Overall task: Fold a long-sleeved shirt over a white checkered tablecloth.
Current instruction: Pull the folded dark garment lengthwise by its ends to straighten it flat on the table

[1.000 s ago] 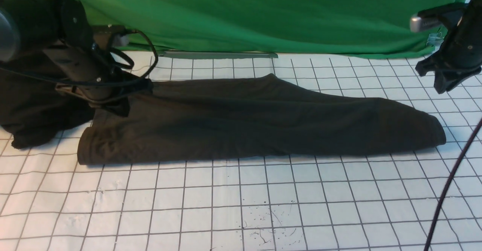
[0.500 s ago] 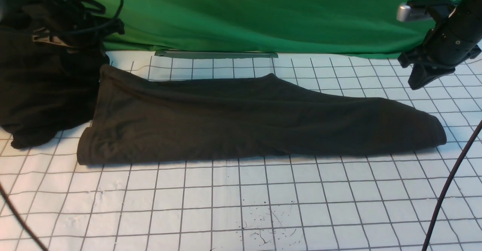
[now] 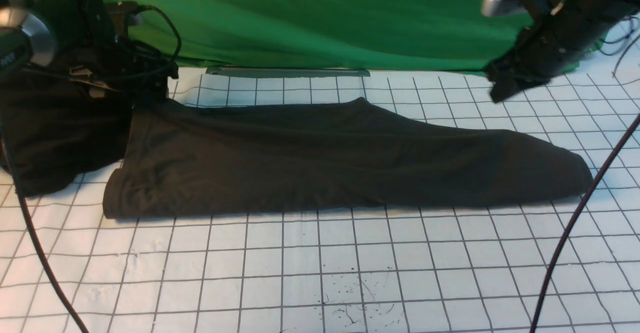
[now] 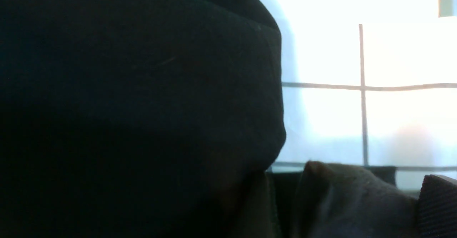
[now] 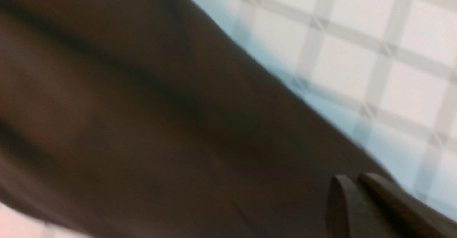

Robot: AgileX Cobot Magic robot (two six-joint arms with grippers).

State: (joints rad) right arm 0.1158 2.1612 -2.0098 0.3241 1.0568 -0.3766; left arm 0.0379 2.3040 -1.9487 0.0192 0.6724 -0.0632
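Folding is looking half done: the long-sleeved shirt (image 3: 325,158) is lying banded across the white checkered tablecloth (image 3: 320,263). The left gripper (image 3: 150,85), state unclear, is hovering at its far-left corner; the right gripper (image 3: 500,90) is hanging clenched, empty. Next is likely needing an end pinched.

Dark shirt (image 5: 142,123) on checkered tablecloth (image 5: 357,20)
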